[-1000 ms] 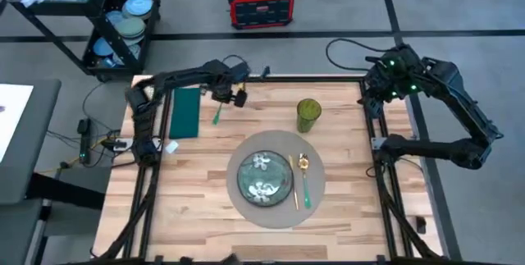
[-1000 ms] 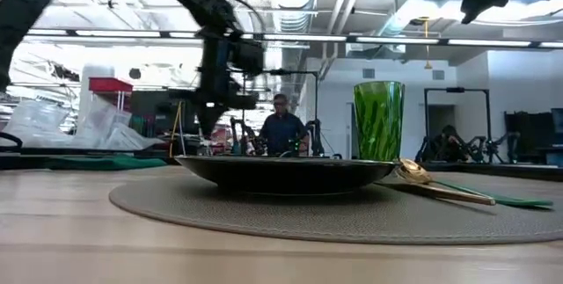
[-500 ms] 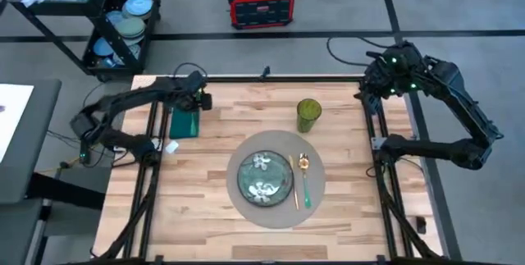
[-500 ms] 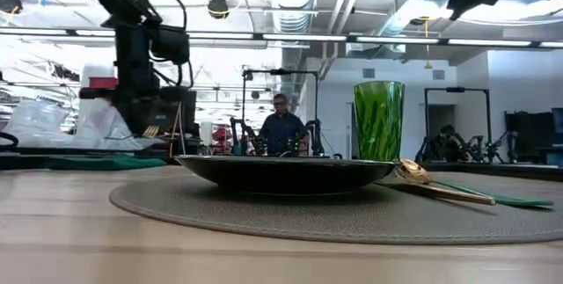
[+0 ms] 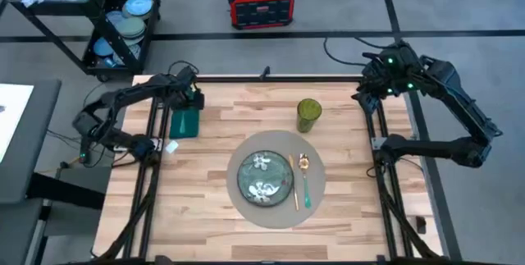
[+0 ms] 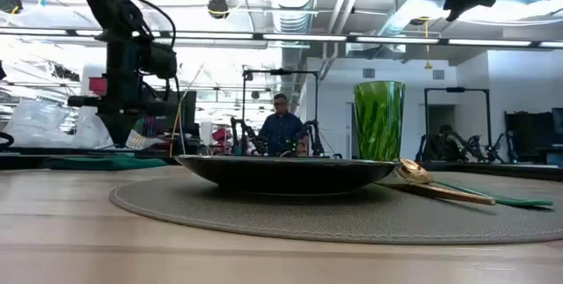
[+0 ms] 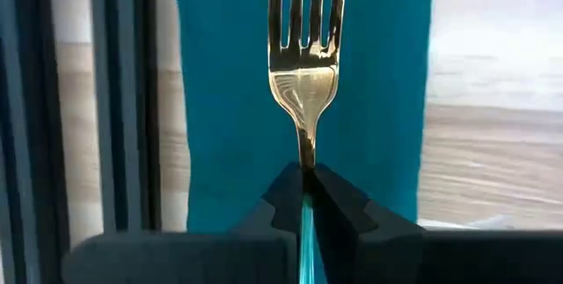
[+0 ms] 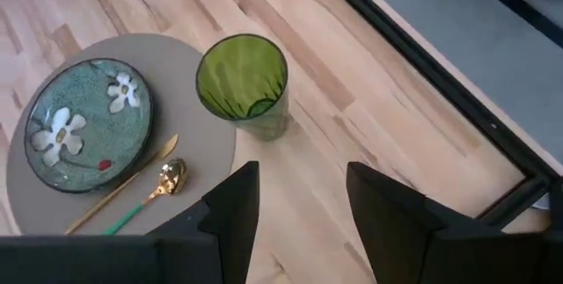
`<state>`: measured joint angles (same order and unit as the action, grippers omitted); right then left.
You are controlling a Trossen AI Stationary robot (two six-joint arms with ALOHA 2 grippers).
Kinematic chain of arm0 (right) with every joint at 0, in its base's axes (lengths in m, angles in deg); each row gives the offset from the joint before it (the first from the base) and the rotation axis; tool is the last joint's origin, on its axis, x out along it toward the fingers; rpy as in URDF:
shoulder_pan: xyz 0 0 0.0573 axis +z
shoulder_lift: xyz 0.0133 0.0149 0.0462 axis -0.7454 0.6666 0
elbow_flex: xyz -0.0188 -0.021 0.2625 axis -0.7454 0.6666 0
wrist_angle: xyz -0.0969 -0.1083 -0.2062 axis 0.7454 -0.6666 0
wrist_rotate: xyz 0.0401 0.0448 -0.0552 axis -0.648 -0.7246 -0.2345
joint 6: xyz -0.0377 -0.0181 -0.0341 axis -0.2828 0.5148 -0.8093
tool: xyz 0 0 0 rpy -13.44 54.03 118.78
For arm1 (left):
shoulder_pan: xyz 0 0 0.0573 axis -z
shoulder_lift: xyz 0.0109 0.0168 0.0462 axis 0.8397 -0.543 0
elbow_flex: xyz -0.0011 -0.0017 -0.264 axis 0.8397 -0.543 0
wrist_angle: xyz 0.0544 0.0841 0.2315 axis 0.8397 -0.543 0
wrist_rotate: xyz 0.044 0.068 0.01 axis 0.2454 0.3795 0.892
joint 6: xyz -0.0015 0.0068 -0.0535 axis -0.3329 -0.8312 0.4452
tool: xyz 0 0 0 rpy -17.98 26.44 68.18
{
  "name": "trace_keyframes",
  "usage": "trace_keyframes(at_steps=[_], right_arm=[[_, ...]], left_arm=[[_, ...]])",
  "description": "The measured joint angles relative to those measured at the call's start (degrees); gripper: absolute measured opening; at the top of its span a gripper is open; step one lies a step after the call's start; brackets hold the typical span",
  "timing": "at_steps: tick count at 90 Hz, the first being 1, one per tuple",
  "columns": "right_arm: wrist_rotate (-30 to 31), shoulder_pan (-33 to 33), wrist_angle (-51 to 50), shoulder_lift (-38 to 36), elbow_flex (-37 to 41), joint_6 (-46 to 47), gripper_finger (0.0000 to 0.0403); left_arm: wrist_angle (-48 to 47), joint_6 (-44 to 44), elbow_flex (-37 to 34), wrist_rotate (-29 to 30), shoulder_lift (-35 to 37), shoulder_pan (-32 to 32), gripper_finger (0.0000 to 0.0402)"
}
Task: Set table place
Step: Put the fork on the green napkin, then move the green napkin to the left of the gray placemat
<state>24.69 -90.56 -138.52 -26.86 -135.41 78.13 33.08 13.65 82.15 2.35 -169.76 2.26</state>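
Observation:
My left gripper [image 5: 190,103] hangs over the dark green napkin [image 5: 185,122] at the table's far left, shut on a gold fork with a green handle [image 7: 303,73]. The fork's tines point out ahead of the fingers, toward the napkin [image 7: 237,99]. The round grey placemat [image 5: 318,185] lies mid-table under the floral plate [image 5: 264,176]. A gold knife [image 5: 294,183] and a green-handled spoon [image 5: 304,176] lie on the mat, to the right of the plate. A green glass [image 5: 308,115] stands behind the mat. My right gripper [image 8: 295,205] stays open, high over the far right corner. My left gripper pinches the fork's green handle [image 7: 305,218] between its two fingers, just behind the gold neck. The fingers point down, and the fork runs on along them, tines first, over the napkin. Whether the tines touch the napkin I cannot tell.
The black rail frame [image 5: 246,77] runs along the table's far edge and down both sides. A dark shelf cart [image 5: 115,27] with dishes stands beyond the far left corner, and a red box [image 5: 261,2] sits on the floor behind. Bare wood lies left of the placemat.
My left gripper has carried the fork from the far middle of the table toward the left edge. It now hangs over the napkin, still shut on the fork. The right arm has kept still.

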Motion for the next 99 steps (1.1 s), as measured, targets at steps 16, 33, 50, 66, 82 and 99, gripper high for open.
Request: trace_keyframes(at_steps=[16, 33, 50, 66, 82, 99], right_arm=[[0.0, 0.0, 0.1, 0.1, 0.0, 0.3, 0.0162], [0.0, 0.0, 0.0, 0.1, 0.0, 0.3, 0.0162], [0.0, 0.0, -0.1, 0.1, 0.0, 0.2, 0.0162], [0.0, 0.0, -0.2, 0.1, 0.0, 0.2, 0.0162], [-0.1, 0.0, -0.2, 0.1, 0.0, 0.2, 0.0162], [-0.1, 0.0, -0.2, 0.1, 0.0, 0.3, 0.0162]], left_arm=[[0.1, 0.5, 0.0, 1.2, -1.9, 0.0, 0.0], [1.3, 2.1, 0.0, 1.3, -2.4, 0.0, 0.0002], [2.7, 1.4, -1.3, 0.9, -2.4, 0.0, 0.0032], [4.8, 1.0, -2.4, 0.1, -2.4, 0.0, 0.0067], [5.5, 2.0, -2.6, 0.2, -2.4, 0.0, 0.0096], [3.5, 2.2, -1.6, 1.4, -1.9, 0.3, 0.0101]])
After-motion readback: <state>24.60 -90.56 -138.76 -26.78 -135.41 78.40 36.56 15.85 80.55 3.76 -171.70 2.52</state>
